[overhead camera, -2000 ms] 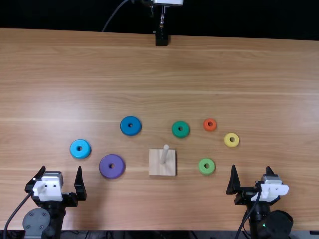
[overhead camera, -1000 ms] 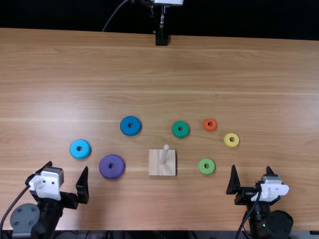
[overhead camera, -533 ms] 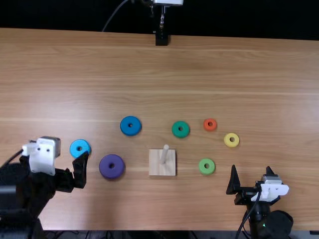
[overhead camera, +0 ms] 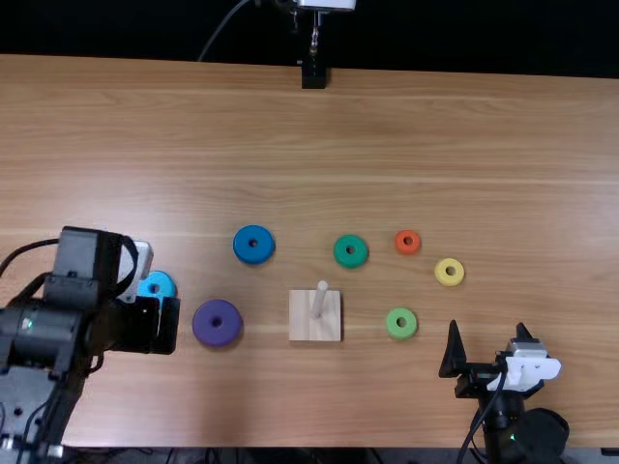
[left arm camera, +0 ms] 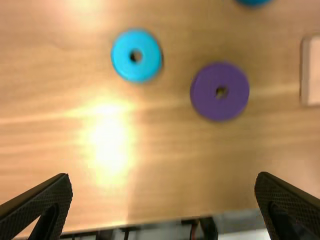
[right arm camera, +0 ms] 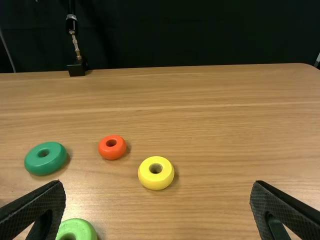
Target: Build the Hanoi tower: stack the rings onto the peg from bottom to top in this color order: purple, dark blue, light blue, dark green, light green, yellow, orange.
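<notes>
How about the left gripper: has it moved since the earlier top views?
Yes. In the top view the left gripper has moved away from the near table edge and now overlaps part of the light blue ring, which has stayed put.

In the top view, the left gripper (overhead camera: 155,327) tilts downward at lower left, the right gripper (overhead camera: 487,327) at lower right, both with fingers spread
</notes>
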Action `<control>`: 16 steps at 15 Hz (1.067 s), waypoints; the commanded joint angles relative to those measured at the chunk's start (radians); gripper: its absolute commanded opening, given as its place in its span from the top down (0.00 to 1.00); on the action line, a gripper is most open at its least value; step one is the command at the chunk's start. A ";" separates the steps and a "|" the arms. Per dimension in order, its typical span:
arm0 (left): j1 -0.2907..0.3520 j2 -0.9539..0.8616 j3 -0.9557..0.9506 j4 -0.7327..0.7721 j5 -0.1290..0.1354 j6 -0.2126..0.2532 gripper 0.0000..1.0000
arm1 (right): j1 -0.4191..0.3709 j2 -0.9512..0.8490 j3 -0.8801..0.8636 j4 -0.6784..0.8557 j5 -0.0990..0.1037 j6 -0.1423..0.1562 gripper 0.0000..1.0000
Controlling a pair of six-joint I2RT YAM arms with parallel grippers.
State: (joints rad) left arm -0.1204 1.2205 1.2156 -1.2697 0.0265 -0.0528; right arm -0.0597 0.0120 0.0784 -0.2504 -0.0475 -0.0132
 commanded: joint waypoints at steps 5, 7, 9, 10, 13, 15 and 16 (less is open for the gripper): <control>-0.131 0.208 0.064 -0.024 -0.008 0.010 0.00 | -0.006 -0.012 -0.068 -0.071 0.001 0.008 0.00; -0.185 0.280 0.064 -0.021 -0.017 0.016 0.00 | -0.006 -0.012 -0.068 -0.071 0.001 0.008 0.00; -0.213 0.315 0.061 -0.008 -0.014 0.016 0.00 | -0.006 -0.012 -0.068 -0.071 0.001 0.008 0.00; -0.220 0.330 0.059 0.007 -0.014 0.016 0.00 | -0.006 -0.012 -0.068 -0.071 0.001 0.008 0.00; -0.259 0.361 0.038 0.123 -0.012 0.016 0.00 | -0.006 -0.012 -0.068 -0.071 0.001 0.008 0.00; -0.266 0.390 -0.010 0.198 -0.006 0.016 0.00 | -0.006 -0.012 -0.068 -0.071 0.001 0.009 0.00; -0.268 0.409 -0.024 0.211 -0.004 0.016 0.00 | -0.006 -0.012 -0.068 -0.071 0.001 0.009 0.00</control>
State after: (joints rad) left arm -0.3801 1.6024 1.2186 -1.0565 0.0185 -0.0483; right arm -0.0597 0.0120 0.0780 -0.2504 -0.0483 -0.0124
